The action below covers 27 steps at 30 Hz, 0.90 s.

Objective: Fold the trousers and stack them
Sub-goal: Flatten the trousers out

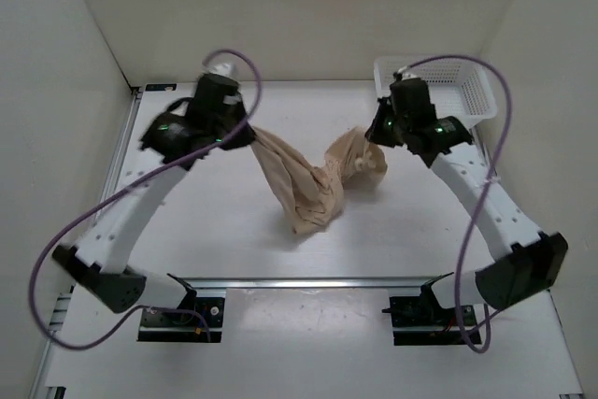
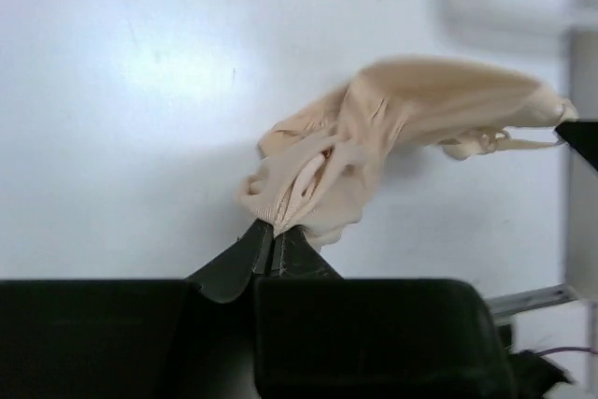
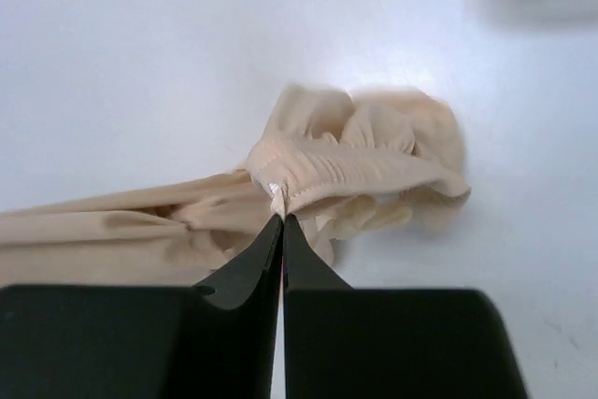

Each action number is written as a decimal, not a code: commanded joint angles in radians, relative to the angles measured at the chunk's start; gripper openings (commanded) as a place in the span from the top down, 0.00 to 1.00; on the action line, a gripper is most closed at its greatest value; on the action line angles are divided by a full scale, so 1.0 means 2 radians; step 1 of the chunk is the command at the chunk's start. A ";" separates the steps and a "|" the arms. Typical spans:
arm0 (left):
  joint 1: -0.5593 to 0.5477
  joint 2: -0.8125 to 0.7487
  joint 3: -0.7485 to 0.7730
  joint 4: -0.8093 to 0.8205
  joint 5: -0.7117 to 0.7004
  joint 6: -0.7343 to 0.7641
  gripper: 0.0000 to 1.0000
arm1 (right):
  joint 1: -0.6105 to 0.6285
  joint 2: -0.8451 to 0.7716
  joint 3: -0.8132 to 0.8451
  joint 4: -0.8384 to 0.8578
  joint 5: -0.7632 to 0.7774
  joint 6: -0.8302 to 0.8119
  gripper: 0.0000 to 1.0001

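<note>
Beige, thin, wrinkled fabric is what I am seeing strung between both arms: the pair of light tan soft trousers (image 1: pixel 313 184) is hanging in a loose V over the middle of the white worktop (image 1: pixel 206 240). From the overhead camera, one end is rising to the left claw (image 1: pixel 249 130) and the other to the right claw (image 1: pixel 376 134). The sagging middle is bunching into a twisted heap that is touching the worktop between the two arms, a little nearer to me than either claw.

On the left wrist camera I am watching the left claw clamping down on a ribbed, gathered edge of the cloth, with the rest trailing away to the right above the surface. On the right wrist camera the right claw is pinching a ribbed band too, pressed tight on it with no gap showing. A rumpled lobe is bulging beyond its tips and a long stretch is running off to the left.

Both arms are reaching inward from their bases. The white plastic mesh basket (image 1: pixel 462 91) is sitting at the far right corner, just behind the right arm, apart from the cloth.
</note>
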<state>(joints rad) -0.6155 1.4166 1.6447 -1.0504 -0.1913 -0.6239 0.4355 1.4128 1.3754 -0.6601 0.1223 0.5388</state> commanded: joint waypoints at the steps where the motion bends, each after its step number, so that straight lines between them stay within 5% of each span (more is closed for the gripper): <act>1: 0.026 -0.087 0.126 -0.061 -0.026 0.042 0.89 | 0.019 -0.074 0.096 -0.057 0.025 -0.042 1.00; 5: 0.032 -0.134 0.203 -0.095 -0.051 0.052 0.89 | 0.025 -0.127 0.159 -0.088 0.051 -0.052 1.00; 11: 0.032 -0.163 0.218 -0.096 -0.097 0.066 0.89 | 0.025 -0.157 0.184 -0.128 0.101 -0.080 1.00; 15: 0.037 -0.095 0.182 -0.055 -0.117 0.081 0.89 | 0.025 -0.124 0.117 -0.090 0.149 -0.085 1.00; 18: 0.090 -0.047 0.152 -0.014 -0.101 0.093 0.89 | 0.008 -0.075 0.071 -0.047 0.162 -0.091 1.00; 19: 0.112 -0.002 0.147 -0.009 -0.076 0.099 0.76 | 0.002 -0.055 0.061 -0.037 0.153 -0.095 0.97; 20: 0.133 0.025 0.152 -0.016 -0.050 0.099 0.14 | -0.011 -0.033 0.068 -0.052 0.144 -0.091 0.65; 21: 0.169 0.053 0.168 -0.031 -0.014 0.091 0.00 | -0.011 0.007 0.081 -0.075 0.136 -0.079 0.56; 22: 0.184 0.098 0.174 -0.073 0.002 0.084 0.00 | -0.011 0.015 0.091 -0.094 0.141 -0.068 0.46; 23: 0.195 0.109 0.174 -0.084 0.017 0.084 0.00 | -0.011 0.015 0.079 -0.099 0.141 -0.059 0.22; 25: 0.201 0.083 0.113 -0.073 0.024 0.072 0.00 | -0.011 -0.016 0.047 -0.088 0.136 -0.053 0.14; 27: 0.201 0.044 0.051 -0.027 0.041 0.072 0.00 | -0.011 -0.056 -0.006 -0.083 0.131 -0.033 0.19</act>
<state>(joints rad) -0.2211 1.7191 1.8206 -1.0760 -0.2008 -0.4667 0.4133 1.4780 1.4094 -0.8181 0.3790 0.4187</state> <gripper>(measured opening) 0.992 0.833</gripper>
